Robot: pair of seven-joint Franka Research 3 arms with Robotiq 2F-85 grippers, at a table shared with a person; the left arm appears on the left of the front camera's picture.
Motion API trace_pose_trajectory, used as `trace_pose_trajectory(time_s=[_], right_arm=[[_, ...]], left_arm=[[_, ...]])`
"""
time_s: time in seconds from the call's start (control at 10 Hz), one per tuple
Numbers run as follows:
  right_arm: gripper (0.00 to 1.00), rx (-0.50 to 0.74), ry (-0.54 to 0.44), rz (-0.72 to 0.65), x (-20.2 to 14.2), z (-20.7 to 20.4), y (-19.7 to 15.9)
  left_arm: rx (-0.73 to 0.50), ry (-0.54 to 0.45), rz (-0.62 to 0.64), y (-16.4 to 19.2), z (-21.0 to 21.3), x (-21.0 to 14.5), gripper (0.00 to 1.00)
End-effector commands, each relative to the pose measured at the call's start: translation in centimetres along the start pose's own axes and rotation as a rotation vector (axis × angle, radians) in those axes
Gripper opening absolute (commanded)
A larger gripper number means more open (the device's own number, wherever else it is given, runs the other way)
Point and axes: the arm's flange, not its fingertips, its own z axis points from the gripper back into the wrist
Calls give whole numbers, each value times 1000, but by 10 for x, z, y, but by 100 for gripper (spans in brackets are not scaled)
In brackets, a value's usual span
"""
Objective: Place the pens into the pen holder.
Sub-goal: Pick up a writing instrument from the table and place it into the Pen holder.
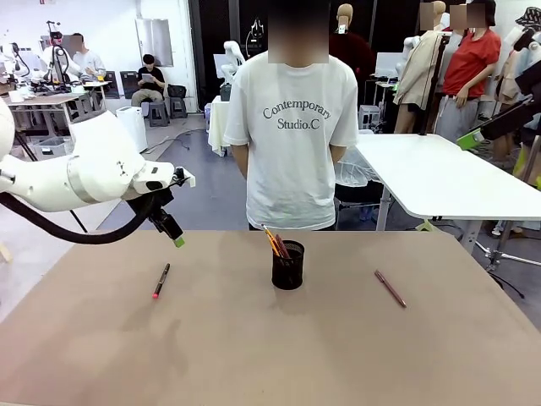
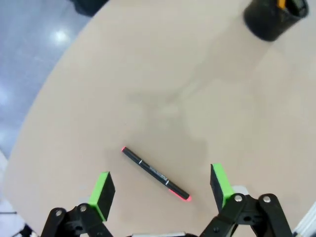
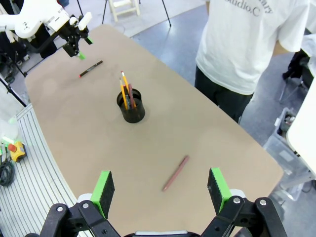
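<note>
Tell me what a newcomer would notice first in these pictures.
The black mesh holder in the middle, with pencils sticking out, draws the eye first. A black pen lies to its left with the open left fingers hovering over it, and a dark red pen lies to its right. A person in a white T-shirt stands at the far side.

A tan surface (image 1: 254,355) sits on a glossy grey floor (image 1: 196,173). A white table (image 1: 439,173) stands at right; cluttered desks (image 1: 51,100) stand by the white far wall (image 1: 110,25) at left.
</note>
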Motion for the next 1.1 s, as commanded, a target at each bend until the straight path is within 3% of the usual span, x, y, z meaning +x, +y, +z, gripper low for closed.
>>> trace_pose_trajectory(time_s=[0.0, 0.4, 0.6, 0.9, 1.0], right_arm=[[100, 8, -20, 4, 2, 0, 0], [100, 8, -20, 4, 2, 0, 0], [100, 8, -20, 4, 2, 0, 0], [100, 8, -20, 4, 2, 0, 0], [100, 8, -20, 4, 2, 0, 0]], left_arm=[[-24, -5, -61, -1, 4, 2, 100], [-6, -1, -29, -6, 0, 5, 100], [63, 157, 58, -2, -5, 3, 100], [100, 271, 238, 12, -21, -10, 100], [127, 296, 357, 7, -30, -15, 100]])
